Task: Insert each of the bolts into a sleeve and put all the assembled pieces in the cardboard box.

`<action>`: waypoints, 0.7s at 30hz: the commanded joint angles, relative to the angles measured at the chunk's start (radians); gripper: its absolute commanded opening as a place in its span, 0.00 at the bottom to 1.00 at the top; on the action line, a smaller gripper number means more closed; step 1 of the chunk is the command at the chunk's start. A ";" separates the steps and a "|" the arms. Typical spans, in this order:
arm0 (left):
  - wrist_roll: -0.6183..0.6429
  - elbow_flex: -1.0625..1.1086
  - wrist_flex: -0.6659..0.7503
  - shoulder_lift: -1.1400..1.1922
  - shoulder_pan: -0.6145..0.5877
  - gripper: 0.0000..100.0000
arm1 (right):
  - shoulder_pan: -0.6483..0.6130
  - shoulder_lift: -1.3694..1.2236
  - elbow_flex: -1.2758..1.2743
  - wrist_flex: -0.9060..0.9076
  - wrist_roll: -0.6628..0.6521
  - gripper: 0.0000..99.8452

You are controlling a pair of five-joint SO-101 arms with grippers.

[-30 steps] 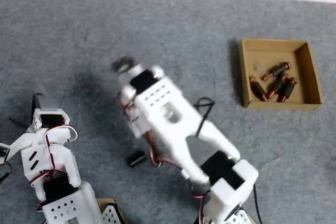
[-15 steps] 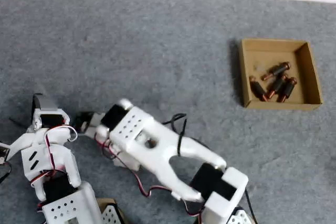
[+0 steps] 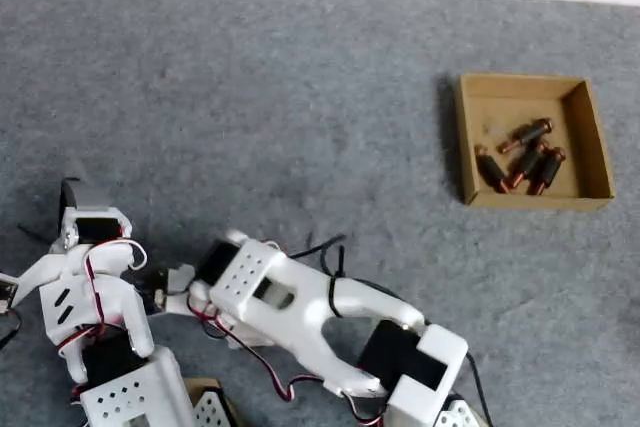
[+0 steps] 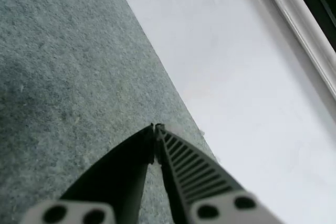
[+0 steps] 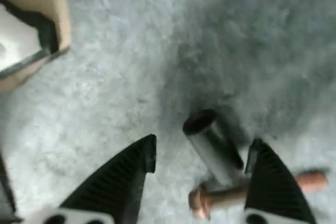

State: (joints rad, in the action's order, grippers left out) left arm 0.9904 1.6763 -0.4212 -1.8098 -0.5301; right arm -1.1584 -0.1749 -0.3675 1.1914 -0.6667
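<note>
Right wrist view has the right end effector (image 5: 203, 148) spread wide over the grey counter (image 5: 131, 66), its fingers (image 5: 126, 177) either side of a black sleeve (image 5: 212, 140) lying on its side. A copper bolt (image 5: 220, 199) lies across the end away from the sleeve's open mouth and seems to touch it, though I cannot be sure. From the high view this arm lies low, well away from the box (image 3: 467, 147), to its left and nearer the camera, close to the left arm (image 3: 95, 287). Inside the box lie four assembled pieces (image 3: 520, 159), bunched at its middle. The left end effector (image 4: 156, 128) is pressed together with nothing in it, pointing toward the white wall (image 4: 236, 77), farther from the box than the right one.
</note>
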 commanded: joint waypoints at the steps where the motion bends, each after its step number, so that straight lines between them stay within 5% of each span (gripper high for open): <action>1: 0.005 0.019 0.023 -0.012 -0.010 0.03 | -0.004 0.018 -0.036 -0.102 -0.032 0.25; 21: 0.003 0.019 0.021 -0.012 -0.007 0.03 | 0.093 -0.119 -0.061 -0.186 -0.058 0.25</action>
State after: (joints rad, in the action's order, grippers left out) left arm 0.9904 1.6763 -0.4212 -1.8098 -0.5301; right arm -1.1124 -0.2394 -0.4396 1.0211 -0.7096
